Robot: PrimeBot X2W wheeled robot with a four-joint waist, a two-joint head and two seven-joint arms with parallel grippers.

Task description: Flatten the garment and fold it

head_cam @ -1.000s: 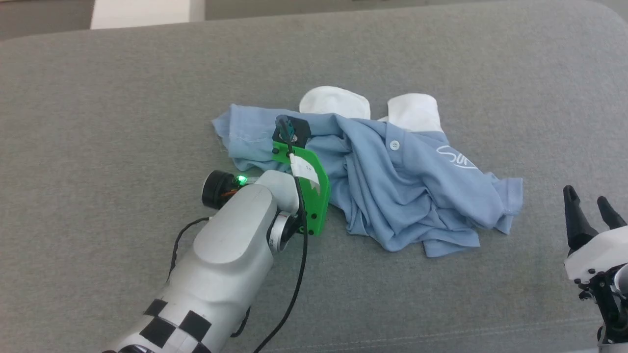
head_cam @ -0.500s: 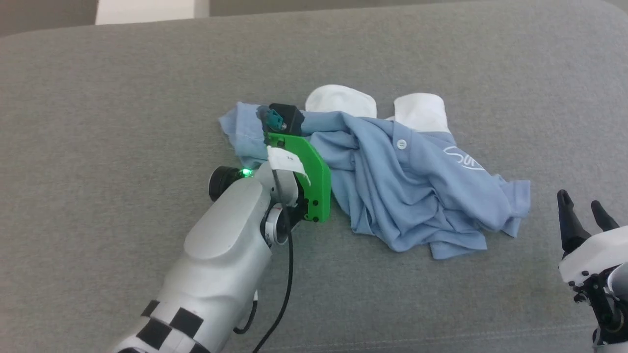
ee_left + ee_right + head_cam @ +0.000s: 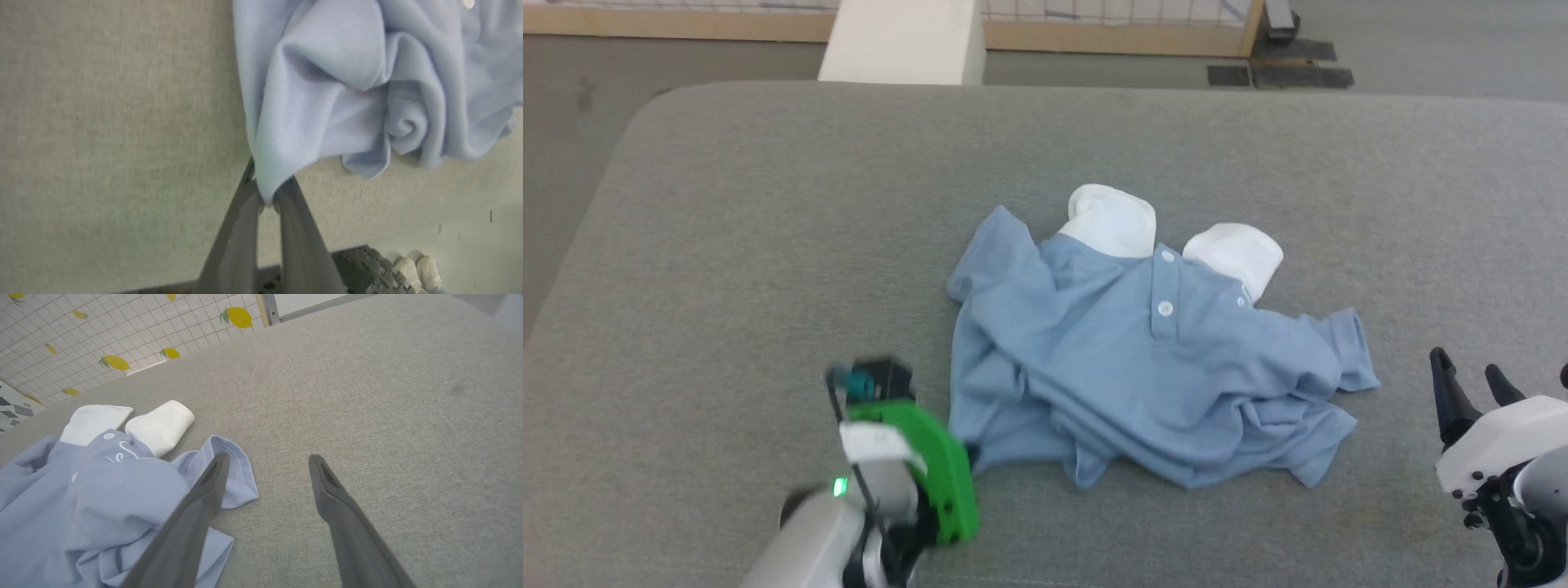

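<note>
- The shirt (image 3: 1143, 367), mid grey cushion (image 3: 768, 204), lies more spread than a second ago, though rumpled.
- Left hand (image 3: 267, 200), now at its near-left corner, pinches the hem.
- Right hand (image 3: 1466, 367) waits spread, empty.
- Flattening step: next, probably grip the right side and pull taut.

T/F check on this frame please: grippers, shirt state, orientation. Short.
1. The left gripper is shut on an edge of the garment. True.
2. The right gripper is clamped on a sleeve. False: its jaws stand open and hold nothing.
3. The garment lies flat and fully spread. False: it is crumpled, with bunched folds along its near side.
4. The white collar is on the side of the garment away from the robot. True.
5. The buttons face up. True.
</note>
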